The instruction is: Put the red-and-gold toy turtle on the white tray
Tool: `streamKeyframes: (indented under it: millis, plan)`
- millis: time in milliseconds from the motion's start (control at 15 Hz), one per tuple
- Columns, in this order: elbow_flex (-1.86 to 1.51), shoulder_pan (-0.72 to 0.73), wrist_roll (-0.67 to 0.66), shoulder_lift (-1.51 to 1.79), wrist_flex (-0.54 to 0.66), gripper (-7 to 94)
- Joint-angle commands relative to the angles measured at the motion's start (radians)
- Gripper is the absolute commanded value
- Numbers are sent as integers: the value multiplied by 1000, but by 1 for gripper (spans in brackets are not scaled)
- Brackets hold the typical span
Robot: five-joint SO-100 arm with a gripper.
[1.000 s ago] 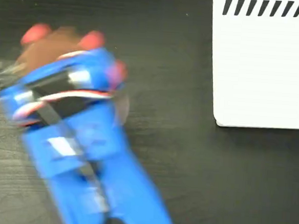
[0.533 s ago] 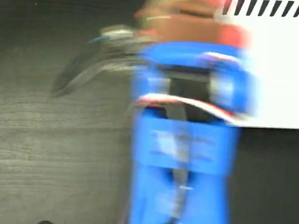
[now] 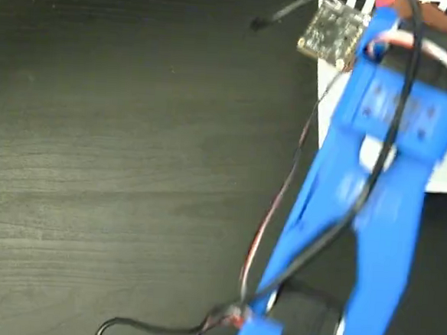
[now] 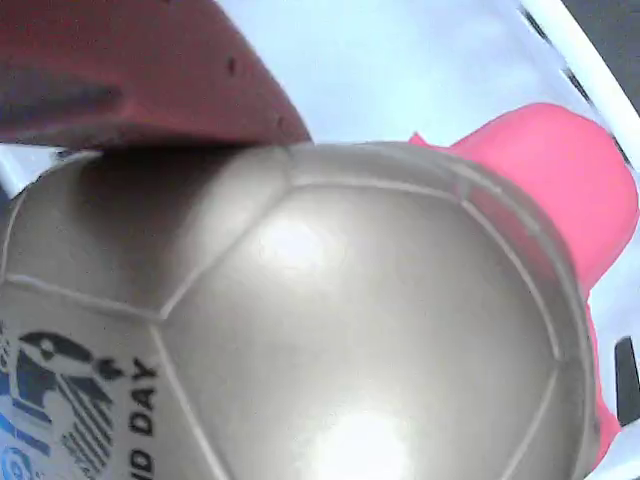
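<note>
**Turtle carried over the white tray, release not yet made**

In the fixed view a blue plastic robot arm [image 3: 375, 193] reaches diagonally from the bottom edge to the top right corner, across a dark wood-grain table [image 3: 116, 168]. Thin red, white and black wires trail along it, and a small bare circuit board [image 3: 329, 31] sits near its upper end. The arm's tip lies over the white tray [image 3: 328, 117], with a raised rim and diagonal slots along its edges.

The wrist view is filled by the red-and-gold toy turtle [image 4: 330, 330]: a shiny domed shell with raised seam lines, a dark printed mark at lower left, and a soft coral-red limb at right. A dark red finger [image 4: 140, 75] of the gripper [image 4: 150, 110] presses on the shell's upper edge; the other finger is hidden, so the hold looks like a pinch. White tray surface shows behind the turtle.

The carry looks nearly done. The next move probably calls for lowering, then spreading the fingers.
</note>
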State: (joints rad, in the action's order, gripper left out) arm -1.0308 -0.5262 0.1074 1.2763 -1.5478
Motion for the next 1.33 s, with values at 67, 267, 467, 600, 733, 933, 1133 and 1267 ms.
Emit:
streamKeyframes:
  millis: [67,267,467,600,733,933,1133,1267]
  plan:
    - [107,-28,37,-58,11,0]
    - [160,-37,54,-163,6,0]
    - [187,-34,60,-247,6,0]
    - [187,-26,67,-276,0,1]
    - [189,-18,69,-285,-2,13]
    - [192,-20,64,-301,-3,47]
    - [187,-18,48,-311,-5,65]
    - [187,-25,51,-307,3,65]
